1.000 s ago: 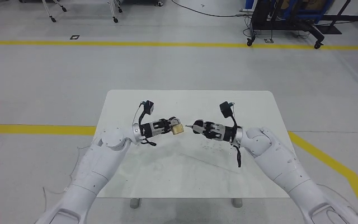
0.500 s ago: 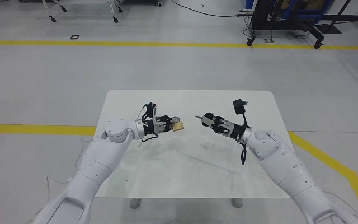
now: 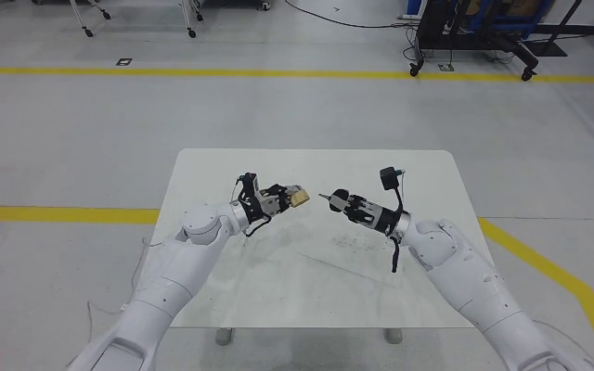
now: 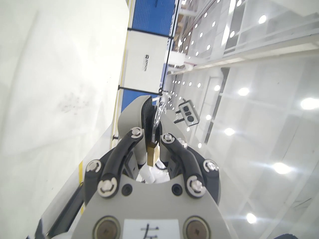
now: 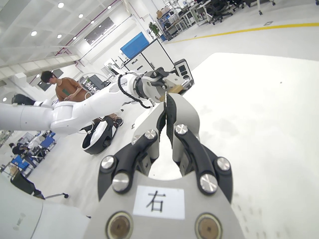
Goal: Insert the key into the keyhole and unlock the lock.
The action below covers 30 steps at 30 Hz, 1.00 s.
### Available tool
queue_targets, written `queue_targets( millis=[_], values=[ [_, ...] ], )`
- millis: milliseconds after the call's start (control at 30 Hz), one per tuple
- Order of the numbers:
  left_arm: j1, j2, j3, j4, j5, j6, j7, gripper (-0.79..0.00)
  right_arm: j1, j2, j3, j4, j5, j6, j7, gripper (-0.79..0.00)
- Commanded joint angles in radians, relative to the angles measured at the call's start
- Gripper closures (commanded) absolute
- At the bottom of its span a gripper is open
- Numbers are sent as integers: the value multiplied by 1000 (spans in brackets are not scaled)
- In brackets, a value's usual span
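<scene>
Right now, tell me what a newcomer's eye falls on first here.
The small brass padlock stands out, clamped in the left claw and held in the air over the middle of the white table. Facing it, the right claw grips a thin metal key, tip aimed at the padlock across a small gap.

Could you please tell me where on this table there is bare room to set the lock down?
Bare table runs along the far edge, beyond both grippers, and across the near middle up to the front edge. It is crowded above mid-table, where the left gripper holding the lock faces the right gripper holding the key across a small gap.
</scene>
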Motion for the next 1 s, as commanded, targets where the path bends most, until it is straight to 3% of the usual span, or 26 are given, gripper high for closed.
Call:
queue_targets(
  millis=[0,200,633,967],
  values=[
    [-5,-6,10,-3,10,16,44,0,-17,2,13,-50,27,97,13,0],
    [-27,-21,30,13,17,19,85,0,-111,21,83,-238,-5,352,16,0],
    [-14,-24,29,-3,-11,14,86,0,-111,21,83,-238,-5,352,16,0],
    [1,-56,46,-3,-56,-96,157,0,-172,19,117,-329,31,412,-20,0]
  ],
)
